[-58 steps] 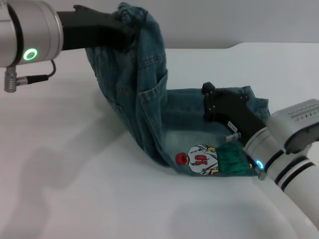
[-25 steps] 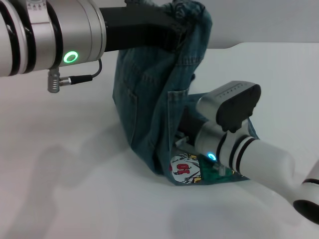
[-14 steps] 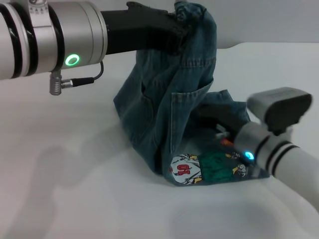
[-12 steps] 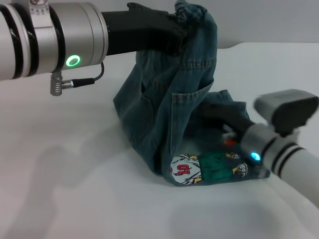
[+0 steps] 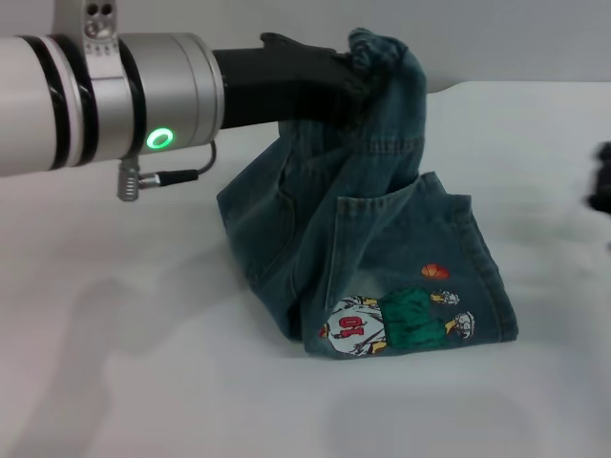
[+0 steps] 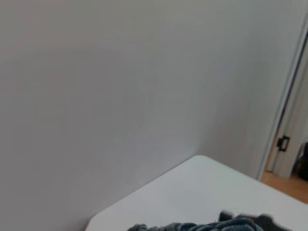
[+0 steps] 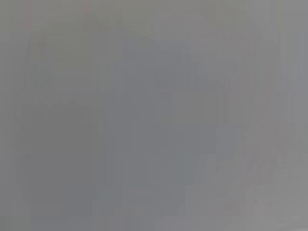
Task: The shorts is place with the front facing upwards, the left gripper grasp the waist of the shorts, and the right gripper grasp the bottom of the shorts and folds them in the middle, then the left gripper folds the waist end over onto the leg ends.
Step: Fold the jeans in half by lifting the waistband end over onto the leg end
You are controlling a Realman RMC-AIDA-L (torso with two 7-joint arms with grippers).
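Observation:
My left gripper (image 5: 351,84) is shut on the gathered waist (image 5: 384,50) of the blue-green denim shorts (image 5: 368,219) and holds it high above the table. From there the cloth hangs down to a folded part lying flat, with the cartoon figure print (image 5: 396,321) facing up. The leg ends (image 5: 495,286) lie flat on the table at the right of that part. In the left wrist view only a strip of denim (image 6: 187,226) shows at the lower rim. A dark piece of my right gripper (image 5: 601,189) shows at the far right edge, clear of the shorts.
The white table (image 5: 143,363) spreads around the shorts, with its far edge (image 5: 516,88) against a grey wall. The left wrist view shows the table corner (image 6: 202,161) and a doorway (image 6: 288,144). The right wrist view shows only plain grey.
My right arm has moved off the shorts and pulled away to the right edge. My left gripper has carried the waist slightly rightward, and the print now lies uncovered.

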